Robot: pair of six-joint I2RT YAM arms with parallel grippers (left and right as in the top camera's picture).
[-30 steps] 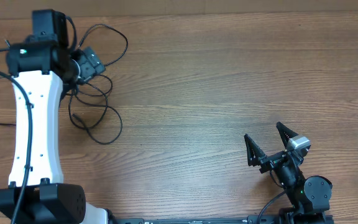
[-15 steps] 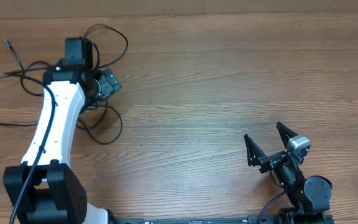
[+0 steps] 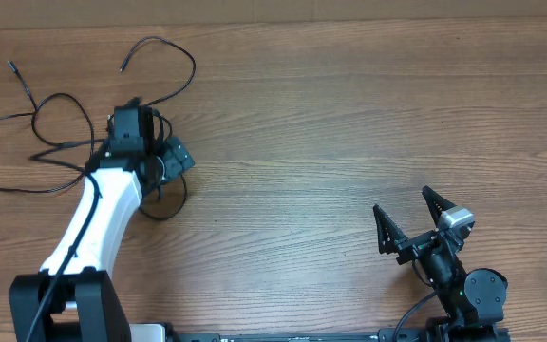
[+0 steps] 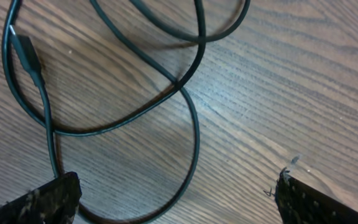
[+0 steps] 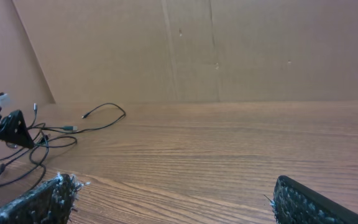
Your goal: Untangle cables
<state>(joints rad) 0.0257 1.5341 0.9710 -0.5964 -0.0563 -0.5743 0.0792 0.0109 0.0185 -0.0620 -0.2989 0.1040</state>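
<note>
Overhead: three thin black cords w/ small plugs, the cables (image 3: 36,116), lie loosely tangled on the brown wood-grain table (image 3: 349,114) by its far-left corner; one loose end curls toward the far edge. The left gripper (image 3: 160,163), on a white arm, hangs over the tangle's right side, jaws spread wide. The right gripper (image 3: 404,204) sits near the near-right corner, well apart from the cords, wide open, holding nothing.

Left wrist: left gripper (image 4: 179,205) fully open, empty; cables (image 4: 194,124) cross in loops on the wood below, one plug at upper left.

Right wrist: right gripper (image 5: 179,205) open, empty; cables (image 5: 73,129) far off at left.
</note>
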